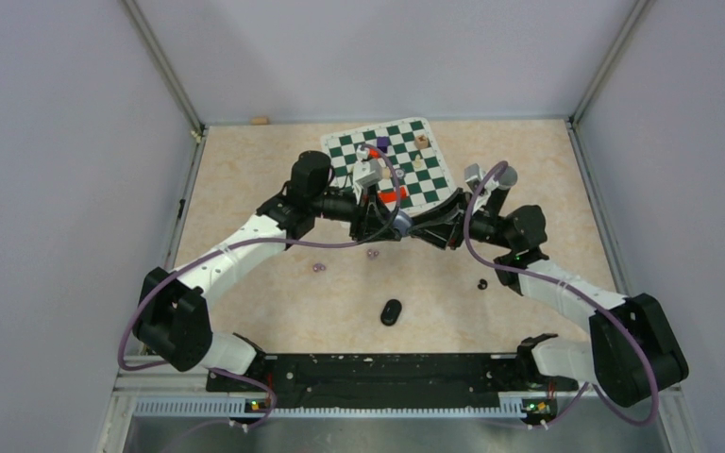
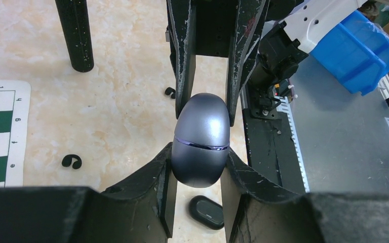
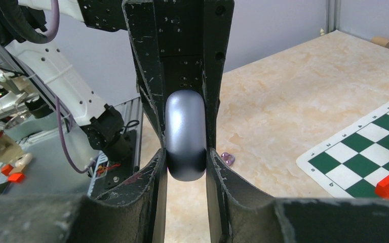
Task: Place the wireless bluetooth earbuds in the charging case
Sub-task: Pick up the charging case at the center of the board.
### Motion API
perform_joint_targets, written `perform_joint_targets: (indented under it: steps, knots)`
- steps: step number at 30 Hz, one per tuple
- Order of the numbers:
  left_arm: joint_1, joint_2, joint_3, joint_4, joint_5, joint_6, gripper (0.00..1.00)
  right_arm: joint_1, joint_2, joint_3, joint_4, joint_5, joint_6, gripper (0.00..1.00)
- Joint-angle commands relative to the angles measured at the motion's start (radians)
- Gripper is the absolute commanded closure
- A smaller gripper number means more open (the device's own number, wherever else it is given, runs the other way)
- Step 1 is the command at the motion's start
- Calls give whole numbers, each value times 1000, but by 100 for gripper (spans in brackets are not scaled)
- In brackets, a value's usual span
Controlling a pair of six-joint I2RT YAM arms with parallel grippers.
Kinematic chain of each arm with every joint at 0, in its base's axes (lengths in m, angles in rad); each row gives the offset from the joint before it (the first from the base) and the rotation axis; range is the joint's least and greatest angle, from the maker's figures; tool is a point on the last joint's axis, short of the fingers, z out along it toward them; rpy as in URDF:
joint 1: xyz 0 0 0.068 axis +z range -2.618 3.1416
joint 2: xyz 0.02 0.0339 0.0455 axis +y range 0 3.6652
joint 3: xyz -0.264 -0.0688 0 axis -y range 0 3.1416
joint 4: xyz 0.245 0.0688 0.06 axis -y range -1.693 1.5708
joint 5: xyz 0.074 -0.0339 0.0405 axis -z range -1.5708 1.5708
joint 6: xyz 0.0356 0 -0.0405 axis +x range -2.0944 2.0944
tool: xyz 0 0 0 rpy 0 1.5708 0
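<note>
The grey metallic egg-shaped charging case (image 2: 201, 126), its lid shut, is gripped from opposite ends by the left tool (image 2: 198, 155) and the right tool (image 3: 185, 153). It is held above the beige marbled counter (image 1: 274, 179), near the green-and-white chessboard mat (image 1: 431, 192). Two pale purple earbuds (image 1: 319, 268) are seen lying on the counter. Two black earbuds (image 2: 71, 161) and a black oval case (image 1: 392, 311) lie apart from them.

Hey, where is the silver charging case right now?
The silver charging case is clamped between the left gripper and the right gripper where their tips meet, mid-table in the top view, just in front of the chessboard.
</note>
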Motion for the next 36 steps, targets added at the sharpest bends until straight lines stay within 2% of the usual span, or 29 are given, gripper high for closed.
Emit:
perform_joint_targets:
  steps: [1, 4, 10, 15, 22, 26, 36]
  knots:
    - [-13, -29, 3, -26, 39, 70, 100, -6, -43, 14, -26, 54, -60, 79]
    - [-13, -32, -10, -27, 52, 82, 100, -17, -63, 15, -52, 73, -85, 64]
    - [-13, -32, -27, -31, 57, 104, 100, -41, -77, 19, -83, 100, -95, 49]
    - [-12, -34, -32, -46, 52, 128, 100, -49, -92, 25, -104, 97, -121, 40]
    - [-14, -36, -31, -52, 59, 131, 100, -52, -118, 53, -224, 135, -236, 31]
    - [-12, -33, -31, -51, 47, 123, 100, -42, -127, 23, -81, -4, -160, 18]
    - [-13, 4, -36, -1, 20, 55, 100, 24, -120, 17, -216, 46, -351, 15]
